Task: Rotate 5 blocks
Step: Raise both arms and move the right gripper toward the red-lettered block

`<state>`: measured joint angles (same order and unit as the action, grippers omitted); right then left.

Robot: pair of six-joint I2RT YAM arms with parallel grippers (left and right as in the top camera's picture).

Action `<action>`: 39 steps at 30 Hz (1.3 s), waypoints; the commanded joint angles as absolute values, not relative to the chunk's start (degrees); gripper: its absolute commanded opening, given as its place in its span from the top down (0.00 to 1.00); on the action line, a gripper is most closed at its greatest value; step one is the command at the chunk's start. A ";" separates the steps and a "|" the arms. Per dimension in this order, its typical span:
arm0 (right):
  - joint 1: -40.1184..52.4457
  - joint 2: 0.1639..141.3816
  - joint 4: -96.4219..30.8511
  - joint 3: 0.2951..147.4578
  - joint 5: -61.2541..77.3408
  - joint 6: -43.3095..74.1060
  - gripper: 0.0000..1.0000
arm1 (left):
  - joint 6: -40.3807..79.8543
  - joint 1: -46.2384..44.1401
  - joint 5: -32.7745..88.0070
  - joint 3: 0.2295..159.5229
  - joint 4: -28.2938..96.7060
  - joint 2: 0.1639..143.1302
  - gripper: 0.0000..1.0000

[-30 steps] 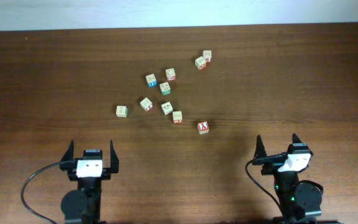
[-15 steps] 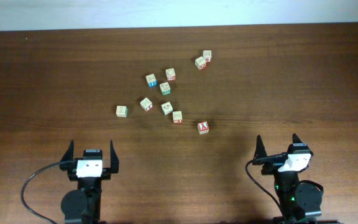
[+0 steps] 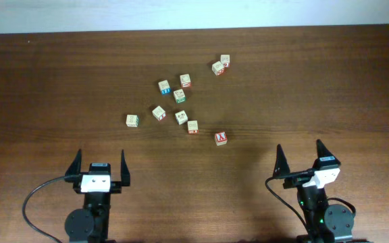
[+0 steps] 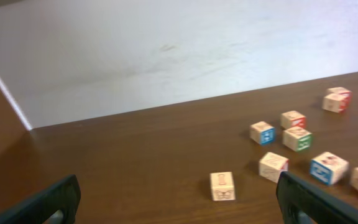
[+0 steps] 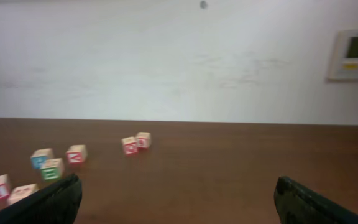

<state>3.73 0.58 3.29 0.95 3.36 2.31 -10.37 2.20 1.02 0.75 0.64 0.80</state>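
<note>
Right gripper (image 3: 298, 146) shifted slightly; 10 blocks (image 3: 179, 96) pale wood, colored print.

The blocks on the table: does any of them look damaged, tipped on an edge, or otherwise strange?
Nothing stands out. The blocks lie loosely scattered on the table, each flat on a face at its own angle, none stacked. Only the far pair sits close together.
</note>
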 commanded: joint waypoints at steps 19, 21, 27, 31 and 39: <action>3.36 38.63 -22.87 47.90 17.76 -1.74 0.02 | -9.32 1.91 8.80 56.84 36.71 47.09 0.01; 3.36 44.25 -25.54 51.83 19.53 -1.72 0.02 | -9.30 1.91 10.59 61.65 40.38 52.40 0.01; 3.44 62.52 -36.86 66.22 28.03 -1.72 0.02 | -9.30 1.87 15.70 72.82 49.04 67.57 0.01; 5.80 73.97 -46.83 76.27 28.88 -1.76 0.02 | -9.28 1.85 18.90 74.11 48.88 74.06 0.01; 14.20 95.53 -52.95 85.45 27.81 -0.19 0.02 | -9.28 1.87 24.62 74.08 47.64 81.49 0.01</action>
